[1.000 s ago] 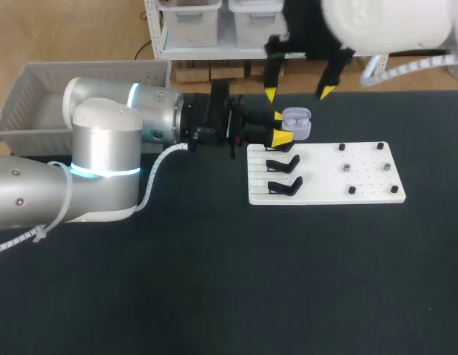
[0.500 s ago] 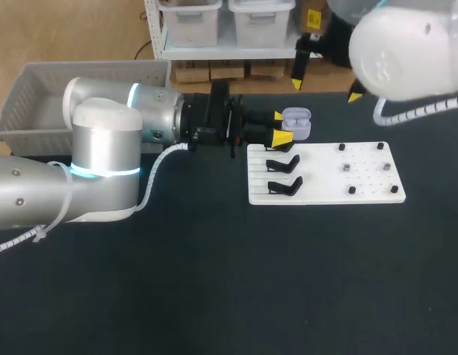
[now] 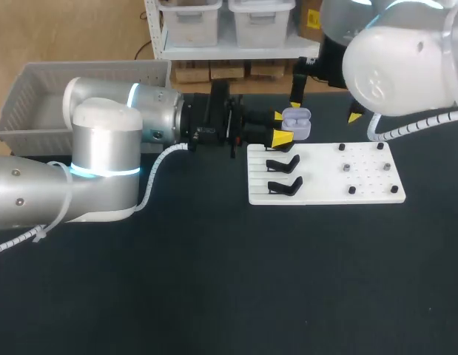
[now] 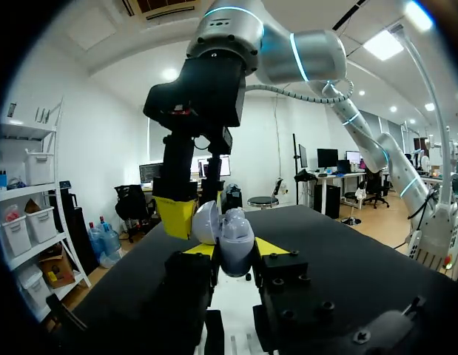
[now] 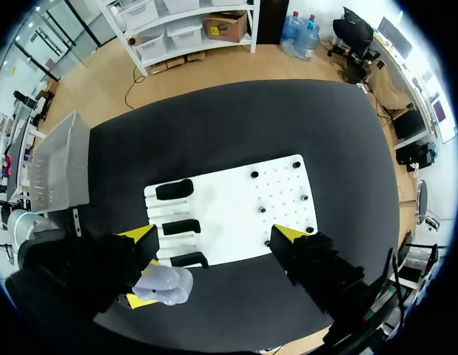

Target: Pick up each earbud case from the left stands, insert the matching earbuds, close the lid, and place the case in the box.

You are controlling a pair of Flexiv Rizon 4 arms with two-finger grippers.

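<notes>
Holding the lavender case (image 3: pixel 297 123) lid-up and open, the left fingers (image 3: pixel 280 127) clamp its lower half from both sides, just off the far corner of the white board (image 3: pixel 325 188) on the stand side; the right fingers (image 3: pixel 325 111) hang over that far edge, spread wide and empty, one yellow tip close beside the case and the other well off to its right. The step in hand looks like closing the case, with the earbuds already in it; the next move calls for the right arm to go for the lid. Three black stands (image 3: pixel 283 163) sit bare near the case. Room is tight at the case, where three yellow tips crowd; the tabletop (image 3: pixel 214 281) on the near side lies open; the grey box (image 3: pixel 88 70) waits well apart, behind the left arm.
</notes>
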